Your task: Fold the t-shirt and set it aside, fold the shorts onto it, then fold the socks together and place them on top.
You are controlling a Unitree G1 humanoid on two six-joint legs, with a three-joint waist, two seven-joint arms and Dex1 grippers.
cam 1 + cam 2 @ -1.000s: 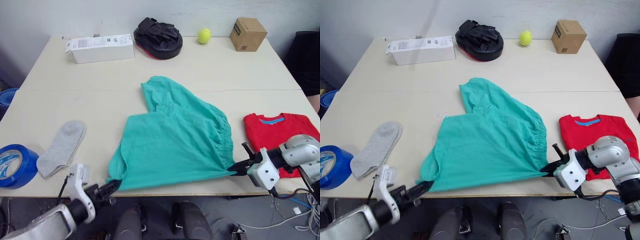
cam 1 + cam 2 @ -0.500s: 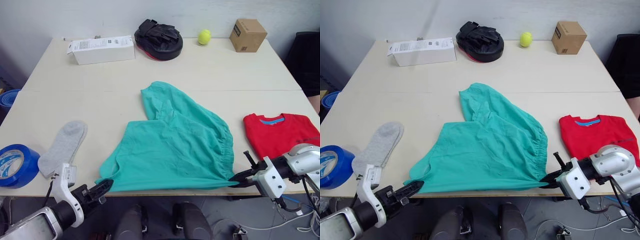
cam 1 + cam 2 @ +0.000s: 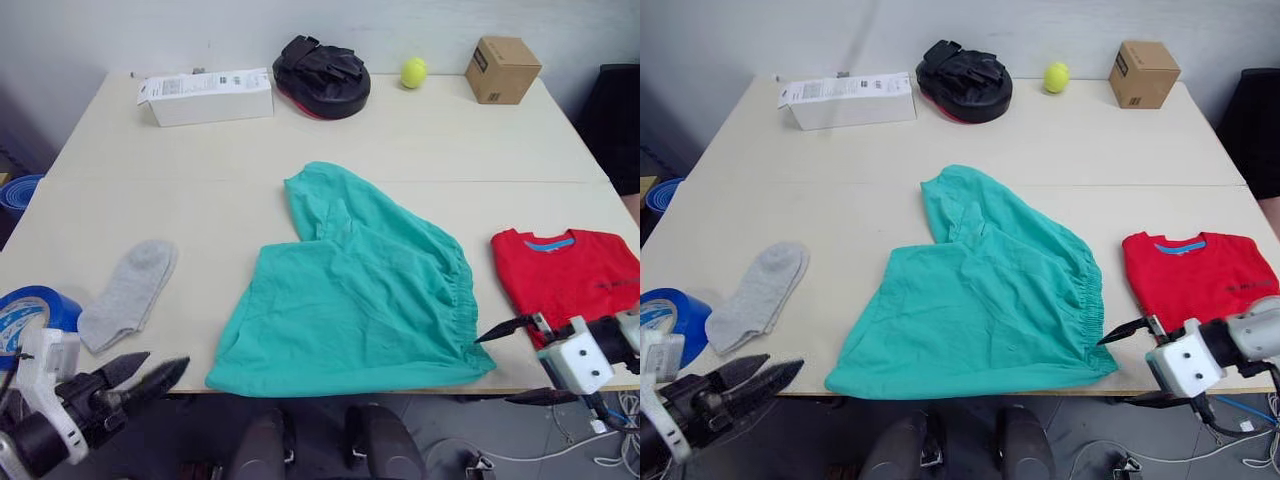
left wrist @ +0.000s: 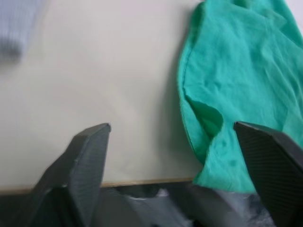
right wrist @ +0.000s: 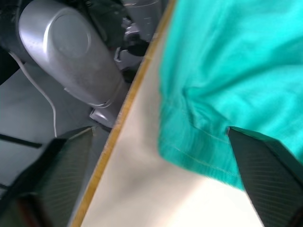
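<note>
The teal-green shorts (image 3: 360, 290) lie spread at the middle of the table, their near hem at the front edge. To their right, the red t-shirt (image 3: 565, 275) lies folded near the table's right side. At the left lie the grey socks (image 3: 130, 295). My left gripper (image 3: 145, 372) hovers open off the front edge, left of the shorts' near left corner (image 4: 208, 123), with nothing between its fingers. My right gripper (image 3: 520, 362) stands open just right of the shorts' near right corner (image 5: 199, 137), in front of the t-shirt and holding nothing.
Along the back edge stand a white box (image 3: 205, 95), a black pad (image 3: 322, 75), a tennis ball (image 3: 414, 72) and a cardboard box (image 3: 502, 68). A blue tape roll (image 3: 25, 315) sits at the near left, beside the socks.
Both grippers opened and let go of the shorts' near corners, then drew back outward. The shorts slid toward the front edge first and now lie flat.
</note>
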